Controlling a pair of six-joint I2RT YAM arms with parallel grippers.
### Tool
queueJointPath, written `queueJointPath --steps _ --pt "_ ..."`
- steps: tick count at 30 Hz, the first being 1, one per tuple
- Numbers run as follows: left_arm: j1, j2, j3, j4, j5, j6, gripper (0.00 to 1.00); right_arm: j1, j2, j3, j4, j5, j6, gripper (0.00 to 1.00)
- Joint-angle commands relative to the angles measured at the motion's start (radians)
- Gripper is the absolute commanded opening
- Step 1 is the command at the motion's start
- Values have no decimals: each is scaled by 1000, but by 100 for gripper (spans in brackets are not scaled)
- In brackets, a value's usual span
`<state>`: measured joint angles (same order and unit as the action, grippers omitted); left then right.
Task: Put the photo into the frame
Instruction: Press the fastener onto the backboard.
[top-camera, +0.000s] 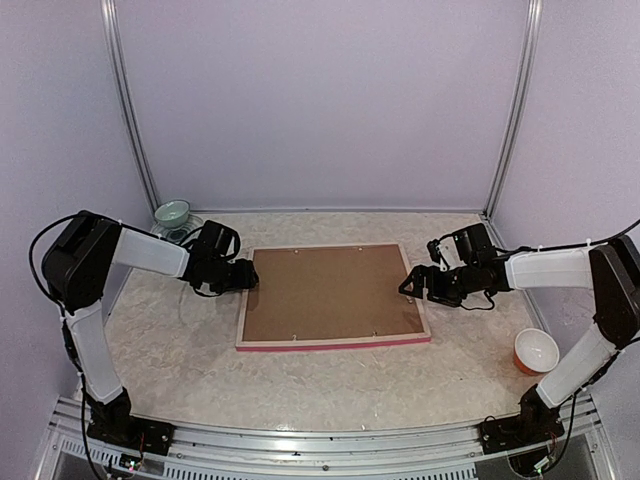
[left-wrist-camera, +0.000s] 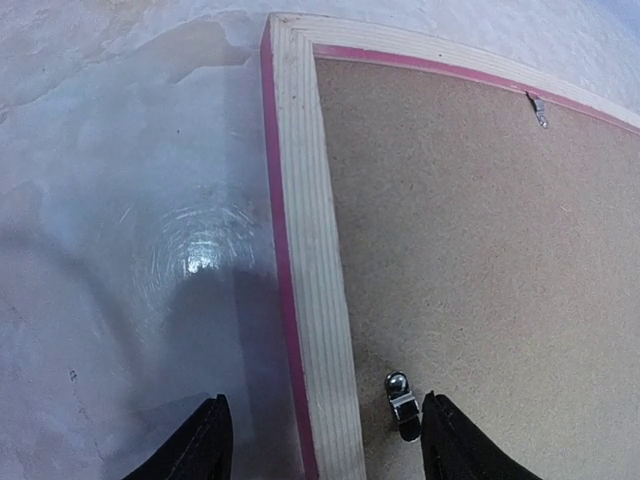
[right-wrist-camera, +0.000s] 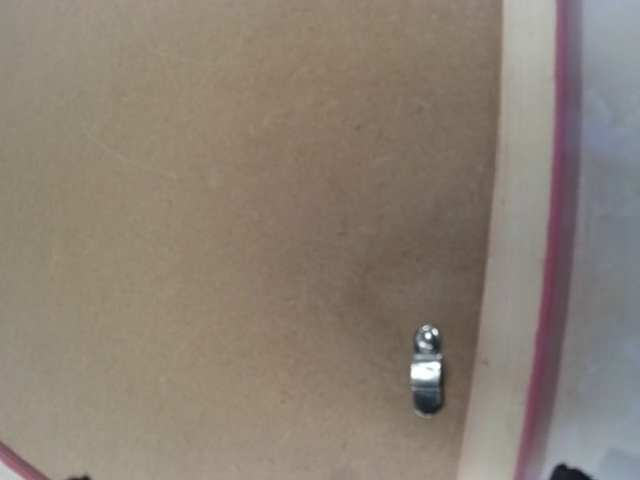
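The frame (top-camera: 335, 342) lies face-down on the worktop (top-camera: 300, 390), backing board (top-camera: 330, 292) in it; the photo I can't see. My left pincer (left-wrist-camera: 330, 445) gapes empty astride one rail, my right pincer (top-camera: 410, 287) spread empty over the opposite one — shoving a clip (left-wrist-camera: 403, 405) could skid the frame.

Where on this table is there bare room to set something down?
Widest bare patch: the table between the frame and the arm bases. A narrower strip runs behind the frame. Crowded: the left gripper and right gripper at its ends, green bowl back-left, orange cup front-right.
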<state>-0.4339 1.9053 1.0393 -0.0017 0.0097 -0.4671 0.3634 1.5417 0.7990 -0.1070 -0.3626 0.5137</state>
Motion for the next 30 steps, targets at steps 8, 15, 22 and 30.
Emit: queueJointPath --steps 8,15,22,30 --pt "-16 49 19 -118 -7 -4 60 -17 -14 -17 12 -6 -9 99" --pt "-16 51 29 -140 -7 -4 59 -19 -12 -18 18 -12 -9 99" --pt "-14 62 48 -166 -1 -6 54 -27 -20 -20 17 -13 -14 99" --pt "-17 60 76 -200 -3 5 54 -37 -25 -28 21 -21 -15 99"
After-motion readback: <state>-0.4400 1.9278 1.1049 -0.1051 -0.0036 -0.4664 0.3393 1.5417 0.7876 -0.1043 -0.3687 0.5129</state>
